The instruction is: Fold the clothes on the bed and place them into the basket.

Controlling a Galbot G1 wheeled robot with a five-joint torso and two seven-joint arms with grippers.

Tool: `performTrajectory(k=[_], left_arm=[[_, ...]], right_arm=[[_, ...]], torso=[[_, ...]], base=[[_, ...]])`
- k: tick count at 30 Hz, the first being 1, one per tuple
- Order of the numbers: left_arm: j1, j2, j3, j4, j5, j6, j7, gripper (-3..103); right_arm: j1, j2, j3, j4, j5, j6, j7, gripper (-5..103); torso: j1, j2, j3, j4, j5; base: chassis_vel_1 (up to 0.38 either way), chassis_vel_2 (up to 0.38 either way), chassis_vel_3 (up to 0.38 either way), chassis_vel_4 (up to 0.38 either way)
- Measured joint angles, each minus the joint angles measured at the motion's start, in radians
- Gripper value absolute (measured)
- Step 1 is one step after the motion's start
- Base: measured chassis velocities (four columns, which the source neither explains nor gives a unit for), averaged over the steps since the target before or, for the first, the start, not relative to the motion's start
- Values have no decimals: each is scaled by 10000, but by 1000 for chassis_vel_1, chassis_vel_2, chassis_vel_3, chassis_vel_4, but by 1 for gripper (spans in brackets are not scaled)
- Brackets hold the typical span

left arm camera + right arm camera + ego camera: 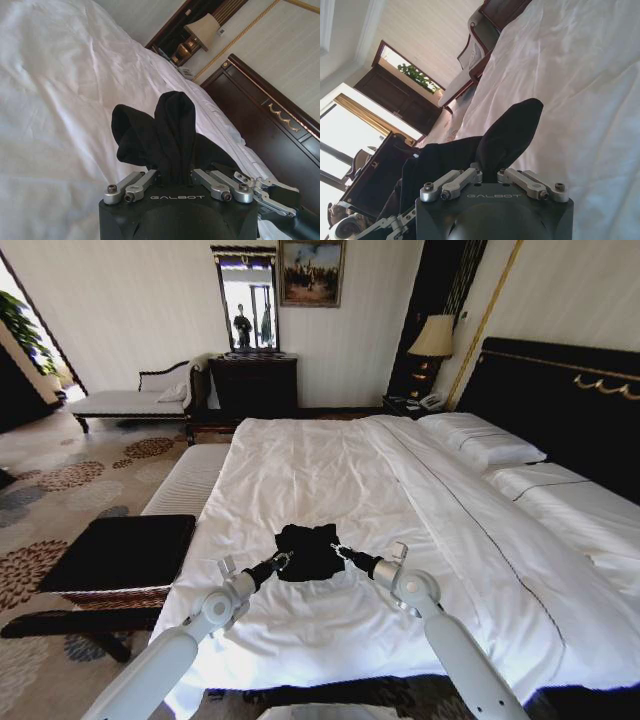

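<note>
White duvet covers the bed, and the black T-shirt is held bunched above it between the two claws. Left gripper is pinched tight on a fold of the shirt's left edge, cloth bulging up past its fingers. Right gripper is likewise clamped on the opposite edge. Lettering on the shirt cannot be made out in the crumple. Both arms reach forward and inward from below, wrists converging. Left of the left gripper, beside the bed, stands the basket.
</note>
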Motion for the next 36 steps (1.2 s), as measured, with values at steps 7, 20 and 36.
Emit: performTrajectory(k=[7, 20, 36], left_arm=[[78, 62, -62, -88, 43, -6, 16, 14], [240, 191, -132, -180, 159, -10, 47, 14], [323, 457, -124, -298, 128, -61, 49, 14]], right_arm=[[-72, 68, -3, 59, -54, -5, -5, 7], [-152, 257, -32, 99, -200, 1, -73, 7], [-175, 241, -61, 81, -318, -1, -183, 7]], torso=[[0, 0, 0, -1, 2], [0, 0, 0, -1, 3], [0, 0, 0, -1, 0]], base=[[147, 142, -150, -133], [161, 166, -161, -161], [178, 188, -178, -181]])
